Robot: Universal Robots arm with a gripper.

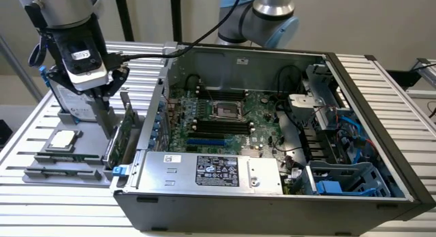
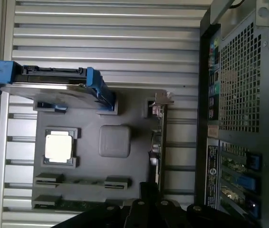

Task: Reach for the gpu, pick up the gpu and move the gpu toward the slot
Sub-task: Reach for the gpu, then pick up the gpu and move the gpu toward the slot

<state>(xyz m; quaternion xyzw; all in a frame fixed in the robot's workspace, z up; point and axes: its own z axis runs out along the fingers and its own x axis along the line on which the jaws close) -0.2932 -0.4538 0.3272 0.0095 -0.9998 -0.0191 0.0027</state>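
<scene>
My gripper: low over the grey tray, close beside the gpu; how wide it stands, I cannot say. Gpu: upright on edge in the tray, on the side nearest the open computer case. Hard drive, blue rails: same tray, near my gripper.

My gripper covers part of the gpu and much of the hard drive behind it, and the arm is cut by the exterior view's top edge. In the wrist view the gpu is edge-on with its faces hidden, and the gripper is cut by the frame edge. The print on the power supply label is too small for me to read.
</scene>
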